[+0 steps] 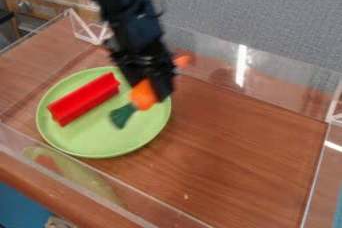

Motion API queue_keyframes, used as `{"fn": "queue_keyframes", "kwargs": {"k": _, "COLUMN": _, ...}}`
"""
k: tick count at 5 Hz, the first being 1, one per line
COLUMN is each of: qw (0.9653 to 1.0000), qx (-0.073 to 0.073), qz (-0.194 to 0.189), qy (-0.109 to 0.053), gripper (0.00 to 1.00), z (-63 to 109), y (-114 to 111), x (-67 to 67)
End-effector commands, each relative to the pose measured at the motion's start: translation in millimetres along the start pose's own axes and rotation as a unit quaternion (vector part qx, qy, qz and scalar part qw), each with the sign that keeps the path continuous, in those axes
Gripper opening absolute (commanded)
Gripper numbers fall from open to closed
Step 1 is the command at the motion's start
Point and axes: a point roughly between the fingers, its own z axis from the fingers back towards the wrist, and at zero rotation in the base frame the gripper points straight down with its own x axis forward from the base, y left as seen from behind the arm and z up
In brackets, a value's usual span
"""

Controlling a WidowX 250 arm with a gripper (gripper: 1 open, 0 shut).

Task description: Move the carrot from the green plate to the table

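The orange carrot (139,96) hangs in the air with its dark green stem end (124,116) pointing down and left, over the right part of the green plate (94,134). My black gripper (148,88) is shut on the carrot's middle and points steeply down. The plate lies on the left side of the reddish-brown table (241,162). The carrot is lifted off the plate's surface.
A red rectangular block (83,96) lies on the left half of the plate. Low clear acrylic walls (254,67) edge the tabletop at the back, right and front. Bare wood stretches to the right of the plate.
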Motion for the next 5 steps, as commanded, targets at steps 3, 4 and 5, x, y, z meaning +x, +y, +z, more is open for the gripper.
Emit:
{"fn": "queue_keyframes", "kwargs": {"k": 3, "qw": 0.9952, "qx": -0.037, "qz": -0.084, "qy": 0.036, "gripper": 0.0, "z": -65.1, "y": -51.9, "x": 34.6}}
{"fn": "queue_keyframes", "kwargs": {"k": 4, "qw": 0.9974, "qx": -0.032, "qz": -0.053, "qy": 0.039, "gripper": 0.0, "z": -59.7, "y": -35.9, "x": 33.3}}
{"fn": "queue_keyframes", "kwargs": {"k": 5, "qw": 0.9987, "qx": -0.027, "qz": -0.02, "qy": 0.038, "gripper": 0.0, "z": -56.5, "y": -19.1, "x": 33.5}}
